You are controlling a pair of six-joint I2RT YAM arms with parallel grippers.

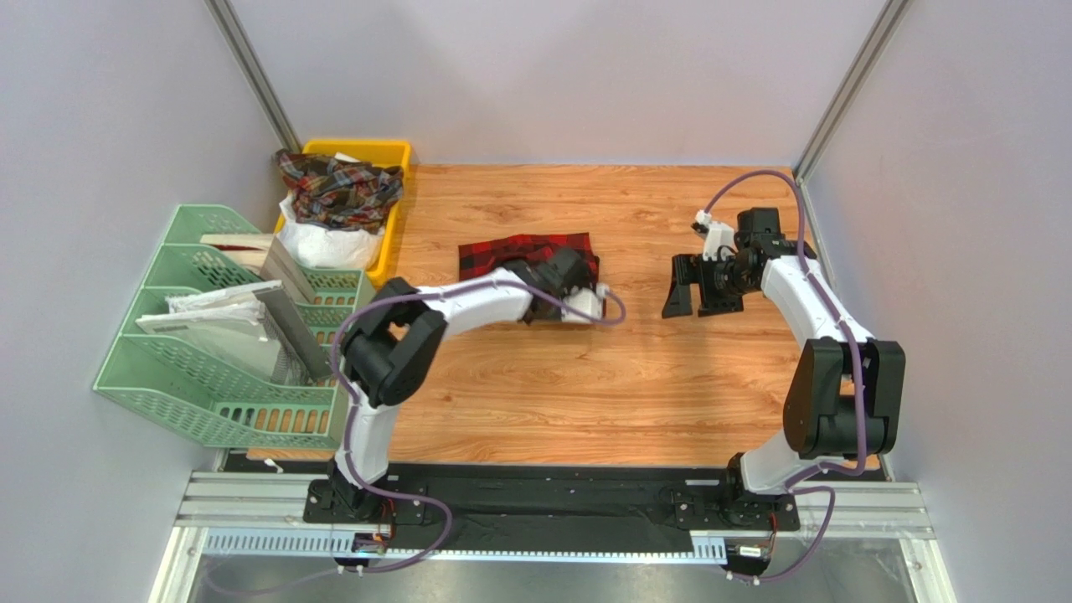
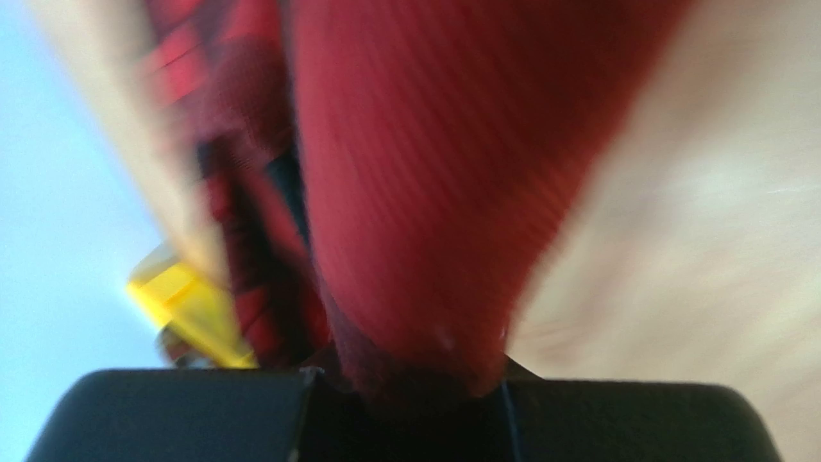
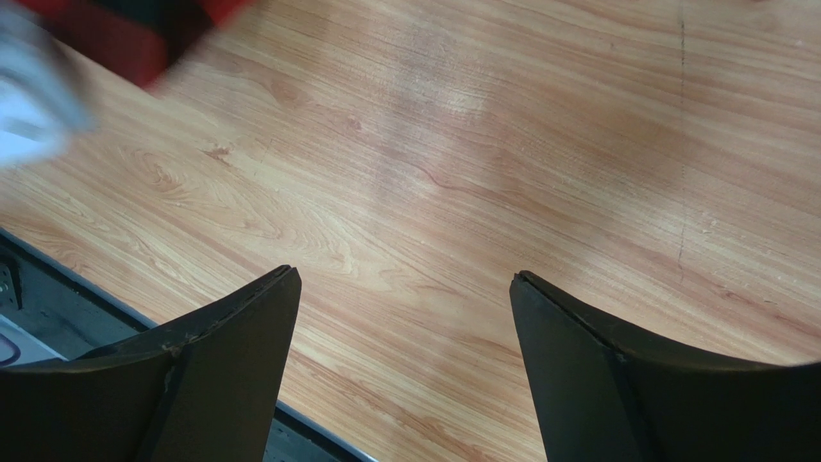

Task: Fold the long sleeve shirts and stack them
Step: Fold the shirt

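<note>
A red-and-black check long sleeve shirt [image 1: 519, 254] lies folded in a small bundle at the middle back of the wooden table. My left gripper [image 1: 569, 287] is at the shirt's near right corner. In the blurred left wrist view, red fabric [image 2: 434, 173] runs down into the jaws of the left gripper [image 2: 414, 383], which is shut on it. My right gripper [image 1: 688, 293] is open and empty, apart from the shirt, to its right. In the right wrist view the right gripper [image 3: 405, 281] has only bare wood between its spread fingers, with a corner of the shirt [image 3: 125, 29] at top left.
A yellow bin [image 1: 393, 153] at the back left holds another dark plaid shirt [image 1: 337, 186] and something white [image 1: 317, 241]. A green file rack [image 1: 214, 364] with papers stands along the left side. Grey walls close in both sides.
</note>
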